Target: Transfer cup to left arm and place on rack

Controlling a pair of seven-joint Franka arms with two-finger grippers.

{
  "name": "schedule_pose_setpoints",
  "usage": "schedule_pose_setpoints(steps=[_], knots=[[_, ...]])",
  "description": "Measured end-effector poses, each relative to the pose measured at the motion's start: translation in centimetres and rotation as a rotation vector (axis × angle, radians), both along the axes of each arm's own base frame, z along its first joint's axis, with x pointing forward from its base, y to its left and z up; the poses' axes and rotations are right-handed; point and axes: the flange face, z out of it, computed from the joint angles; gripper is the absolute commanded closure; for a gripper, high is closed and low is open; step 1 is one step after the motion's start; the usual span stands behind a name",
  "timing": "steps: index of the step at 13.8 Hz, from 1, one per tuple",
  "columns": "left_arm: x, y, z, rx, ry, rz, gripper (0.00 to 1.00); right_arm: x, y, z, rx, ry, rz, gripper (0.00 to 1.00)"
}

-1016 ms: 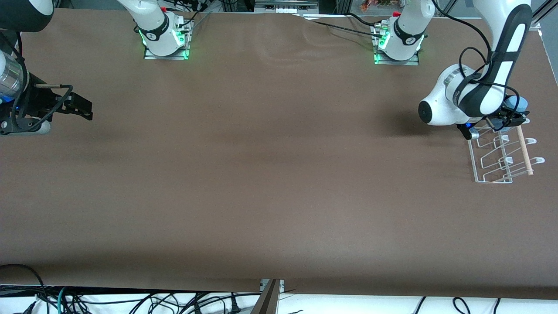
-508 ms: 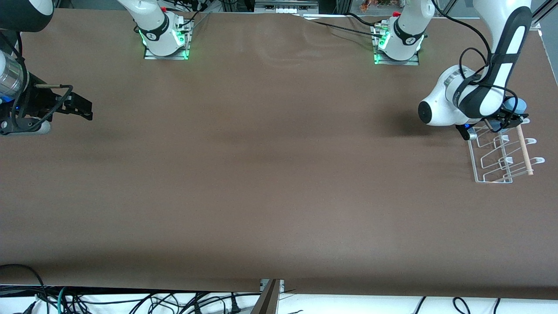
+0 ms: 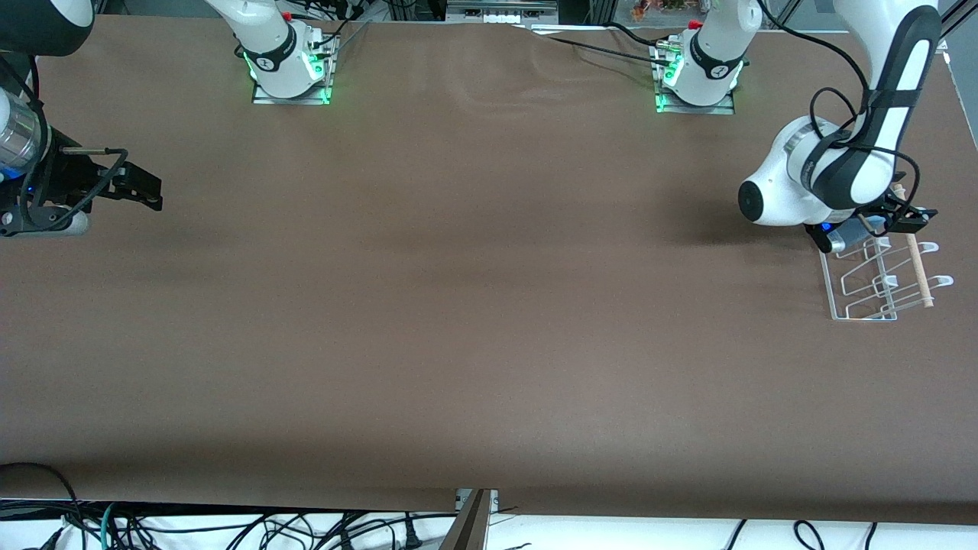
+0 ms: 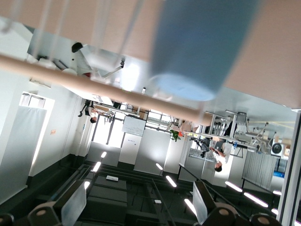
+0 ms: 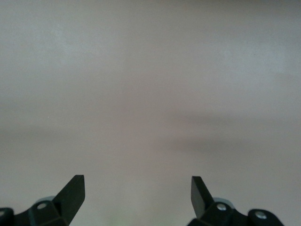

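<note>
The light-blue cup (image 4: 197, 47) shows in the left wrist view, up against the rack's wooden dowel (image 4: 94, 87) and white wires. It is clear of my fingers. My left gripper (image 4: 136, 188) is open and empty, its pads (image 4: 73, 205) wide apart. In the front view the left gripper (image 3: 894, 218) is over the end of the white wire rack (image 3: 879, 283) farthest from the front camera, and the hand hides most of the cup. My right gripper (image 3: 149, 192) is open and empty above the table at the right arm's end, waiting; the right wrist view shows its spread fingers (image 5: 136, 181) over bare table.
The rack stands near the table edge at the left arm's end, with its dowel (image 3: 918, 271) running along its top. The brown table (image 3: 474, 305) stretches between the two arms. Cables hang along the edge nearest the front camera.
The left hand has shifted slightly sideways over the rack's end, and the cup no longer shows above the hand in the front view. The right arm has not moved.
</note>
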Motion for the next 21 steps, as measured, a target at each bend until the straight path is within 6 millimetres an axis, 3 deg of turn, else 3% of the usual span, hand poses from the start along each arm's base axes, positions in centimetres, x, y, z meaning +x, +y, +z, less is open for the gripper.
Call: schedule_pose_setpoints(steps=[5,10,15,17,19,21], knots=[[5.8,-2.2,7.6,-0.357,-0.195,0.301,0.00,0.0,0.0,0.0,0.000,-0.002,0.000,0.00],[9.4,-6.0,14.2,-0.788,-0.407,0.590,0.00,0.0,0.0,0.0,0.000,-0.003,-0.003,0.00],[10.3,-11.1,17.8,-0.998,-0.542,0.796,0.00,0.1,0.0,0.0,0.000,-0.005,-0.005,0.00],[10.7,-14.6,21.8,-1.048,-0.603,0.740,0.00,0.1,0.1,0.0,0.006,-0.004,-0.006,0.00],[11.1,-15.4,26.2,-1.119,-0.668,0.712,0.00,0.0,0.1,0.0,0.015,-0.003,-0.007,0.00],[11.0,-14.6,28.4,-1.172,-0.706,0.743,0.00,0.0,0.2,0.0,0.018,-0.003,-0.008,0.00]])
